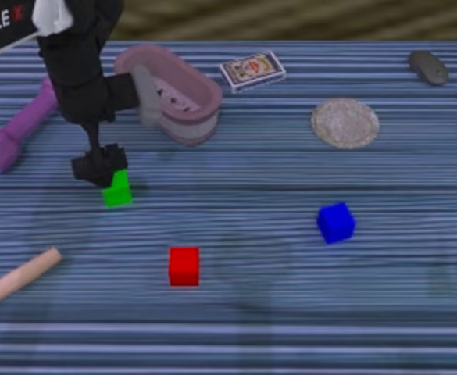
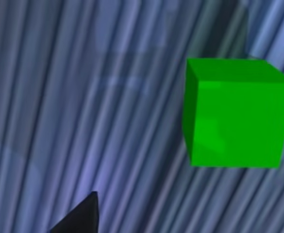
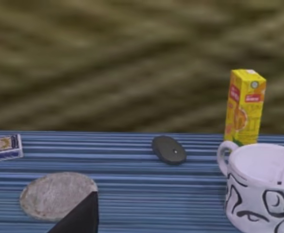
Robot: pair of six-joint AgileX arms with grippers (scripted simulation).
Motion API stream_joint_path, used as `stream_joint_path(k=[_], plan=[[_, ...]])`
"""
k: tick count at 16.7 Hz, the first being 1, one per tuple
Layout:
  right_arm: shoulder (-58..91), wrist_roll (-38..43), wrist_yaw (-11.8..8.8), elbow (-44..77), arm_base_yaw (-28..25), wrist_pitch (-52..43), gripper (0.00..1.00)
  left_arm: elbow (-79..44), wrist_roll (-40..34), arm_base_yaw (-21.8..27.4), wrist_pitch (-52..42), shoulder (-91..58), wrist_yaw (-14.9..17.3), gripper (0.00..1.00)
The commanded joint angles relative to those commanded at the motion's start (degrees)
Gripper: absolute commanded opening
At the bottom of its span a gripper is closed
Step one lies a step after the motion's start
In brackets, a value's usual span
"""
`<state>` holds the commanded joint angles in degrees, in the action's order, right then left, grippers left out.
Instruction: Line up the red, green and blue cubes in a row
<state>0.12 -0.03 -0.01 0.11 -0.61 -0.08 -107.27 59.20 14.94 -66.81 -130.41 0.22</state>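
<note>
Left gripper (image 1: 101, 168) over the bright green plastic cube (image 1: 118, 190) — whether its fingers are apart or together, I cannot tell.
Green cube sits at table's nine o'clock; bright red cube (image 1: 183, 266) lies toward six, deep blue cube (image 1: 336, 222) toward three — all well apart.

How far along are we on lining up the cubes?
Nothing looks lined up yet: the red cube, green cube and blue cube lie scattered and apart. In hand: the left claw sits right over the green cube's far edge. Left: gripping it, then setting all three in a row.
</note>
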Motion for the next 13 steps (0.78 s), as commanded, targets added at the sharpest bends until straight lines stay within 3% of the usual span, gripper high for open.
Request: stream_joint_path(k=[7, 13], plan=[[-0.1, 0.0, 0.0, -0.1, 0.0, 0.1, 1.0, 0.4, 0.2, -0.2, 0.9, -0.7, 0.0, 1.0], [-0.1, 0.0, 0.0, -0.1, 0.0, 0.1, 1.0, 7.8, 0.2, -0.1, 13.0, -4.9, 0.1, 1.0]])
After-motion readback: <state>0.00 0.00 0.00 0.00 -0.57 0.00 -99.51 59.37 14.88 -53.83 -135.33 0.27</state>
